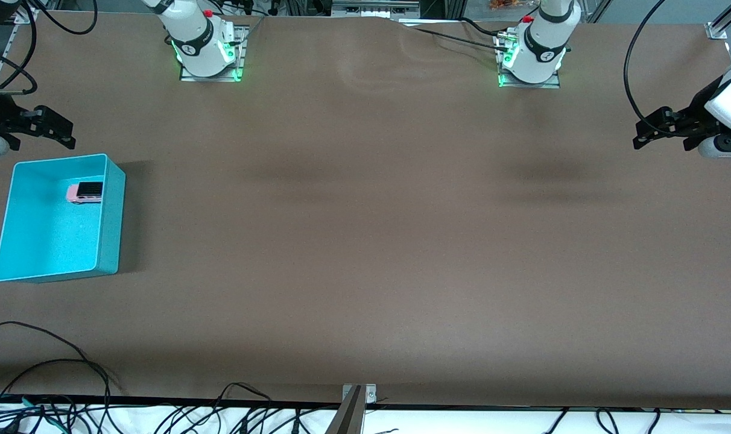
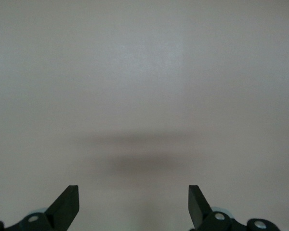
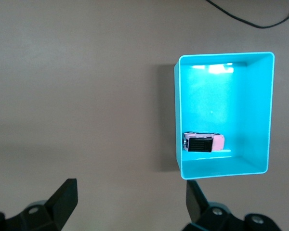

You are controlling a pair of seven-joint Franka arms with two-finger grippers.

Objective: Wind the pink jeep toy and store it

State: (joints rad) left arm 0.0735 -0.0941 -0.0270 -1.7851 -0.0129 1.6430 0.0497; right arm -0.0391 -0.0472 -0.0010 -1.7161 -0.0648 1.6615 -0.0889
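A: Where was your pink jeep toy [image 1: 85,192]?
B: Inside the teal bin [image 1: 111,181], well below the right gripper [image 1: 56,129], jaws spread, empty. Left gripper [image 1: 654,129] waited, also spread

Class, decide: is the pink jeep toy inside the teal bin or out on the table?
Inside: the pink jeep toy sits on the teal bin floor, enclosed by its walls.

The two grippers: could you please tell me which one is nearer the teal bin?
The right gripper, open above the table just past the teal bin's rim; the pink jeep toy sits inside. The left gripper, also open, waits at the left arm's end.
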